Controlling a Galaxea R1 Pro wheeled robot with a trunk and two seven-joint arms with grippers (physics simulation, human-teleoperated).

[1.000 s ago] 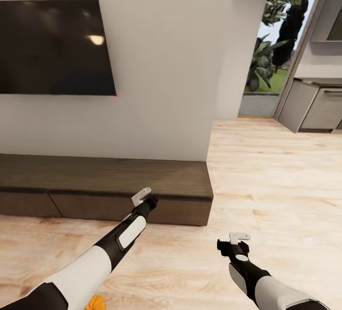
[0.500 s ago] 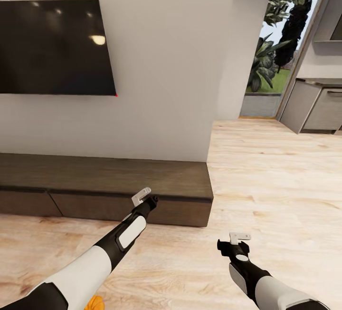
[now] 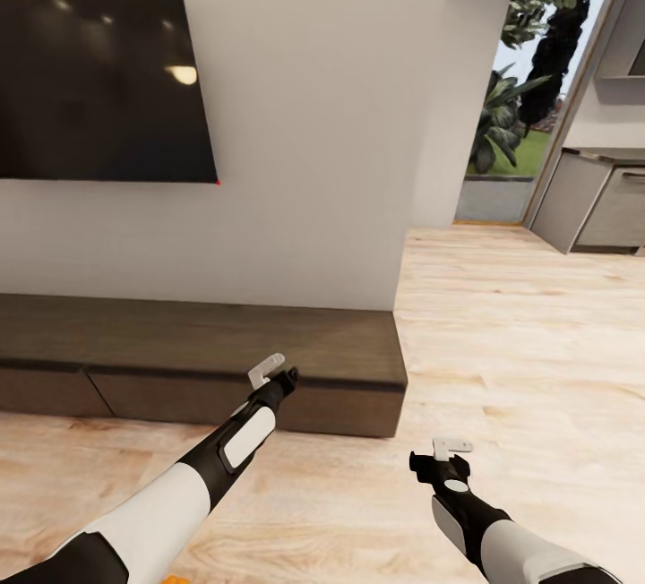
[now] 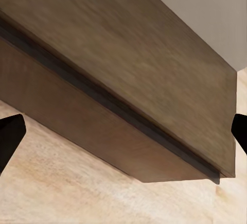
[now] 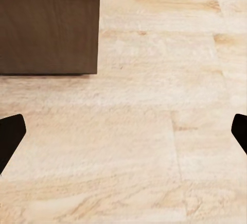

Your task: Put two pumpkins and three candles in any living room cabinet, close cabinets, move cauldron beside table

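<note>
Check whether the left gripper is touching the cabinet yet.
Apart. The left wrist view shows the cabinet ahead with floor between it and the open fingertips of the left gripper, which hold nothing.

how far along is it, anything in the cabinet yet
Cannot tell what is stored: the cabinet shows its drawer fronts shut. In hand: nothing; the left end effector and right end effector are open and empty, the left at the cabinet's front edge. An orange sliver shows at the floor edge, possibly a pumpkin.
</note>
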